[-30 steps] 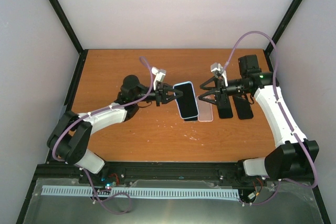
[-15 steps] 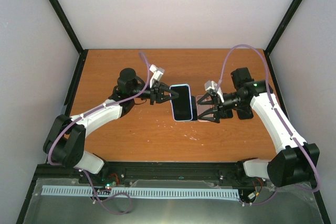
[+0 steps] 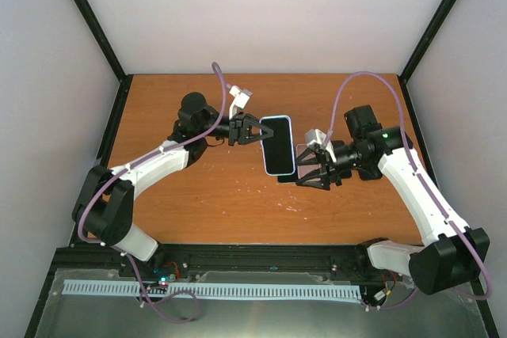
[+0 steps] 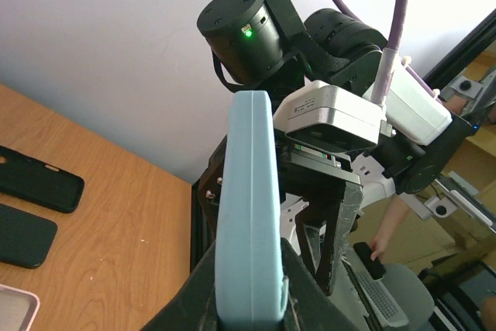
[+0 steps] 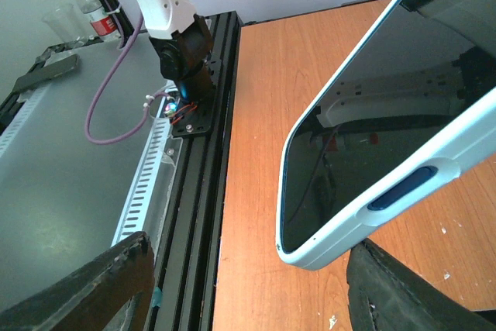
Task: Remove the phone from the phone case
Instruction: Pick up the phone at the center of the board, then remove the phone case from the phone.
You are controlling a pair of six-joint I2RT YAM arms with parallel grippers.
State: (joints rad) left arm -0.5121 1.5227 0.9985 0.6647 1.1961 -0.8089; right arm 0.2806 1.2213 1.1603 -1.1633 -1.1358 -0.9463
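The phone (image 3: 276,146), dark screen up, sits in a light blue phone case (image 5: 403,184) and is held in the air over the middle of the table. My left gripper (image 3: 258,131) is shut on the case's left edge; in the left wrist view the case (image 4: 248,191) stands edge-on between the fingers of the left gripper (image 4: 249,288). My right gripper (image 3: 310,167) is open at the phone's lower right end. In the right wrist view the phone's screen (image 5: 364,145) hangs over the wide gap of the right gripper (image 5: 248,284), its corner close to the right finger (image 5: 403,292).
Spare cases lie on the wooden table (image 3: 198,203): three black ones (image 4: 39,180) (image 4: 23,234) and a pink one (image 4: 14,306), mostly under my right arm in the top view. The black frame rail (image 5: 198,191) runs along the near table edge.
My left gripper has lifted the cased phone a little higher. The right gripper has moved down in the top view to the phone's lower end.
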